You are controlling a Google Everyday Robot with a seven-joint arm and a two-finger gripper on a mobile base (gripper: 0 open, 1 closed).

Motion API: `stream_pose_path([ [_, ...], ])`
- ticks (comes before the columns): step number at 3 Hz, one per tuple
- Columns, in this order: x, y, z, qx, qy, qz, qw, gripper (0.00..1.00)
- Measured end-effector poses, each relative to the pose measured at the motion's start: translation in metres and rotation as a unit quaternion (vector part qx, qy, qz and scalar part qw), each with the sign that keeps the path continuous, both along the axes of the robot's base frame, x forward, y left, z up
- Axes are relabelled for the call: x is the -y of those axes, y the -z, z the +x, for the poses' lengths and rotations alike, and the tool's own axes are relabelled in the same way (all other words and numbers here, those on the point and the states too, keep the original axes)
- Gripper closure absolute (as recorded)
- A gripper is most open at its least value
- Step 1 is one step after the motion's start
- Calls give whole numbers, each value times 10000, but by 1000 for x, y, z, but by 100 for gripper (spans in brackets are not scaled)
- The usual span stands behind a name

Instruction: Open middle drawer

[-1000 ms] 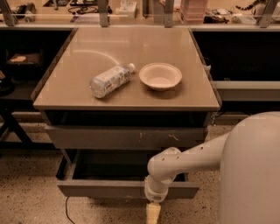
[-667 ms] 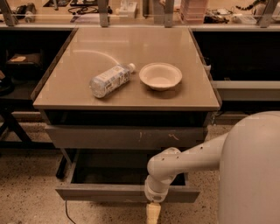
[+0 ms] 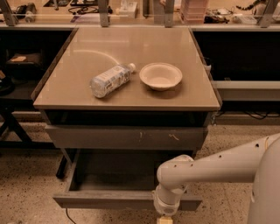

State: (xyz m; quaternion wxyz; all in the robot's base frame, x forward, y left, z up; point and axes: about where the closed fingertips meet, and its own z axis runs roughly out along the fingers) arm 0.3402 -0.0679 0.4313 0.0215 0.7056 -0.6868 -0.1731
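Note:
The middle drawer stands pulled out toward me below the table, its plain dark-grey front strip low in the view and its shallow grey tray showing. Above it is the taller grey front with pale scratch marks, pushed in. My gripper is at the bottom edge of the view, just in front of the right part of the drawer's front strip. It is mostly cut off by the frame. My white arm reaches in from the right.
A clear plastic bottle lies on its side on the tan tabletop, next to a white bowl. Dark shelving stands left and right. A cluttered counter runs along the back. The floor is speckled.
The middle drawer has slid further out toward me, and my wrist and gripper have moved out with its front strip.

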Motion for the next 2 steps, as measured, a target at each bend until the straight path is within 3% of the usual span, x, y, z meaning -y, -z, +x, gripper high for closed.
stream_pose_path([
  [2,11,-2,-23,-253,-61,-9,9997,0],
])
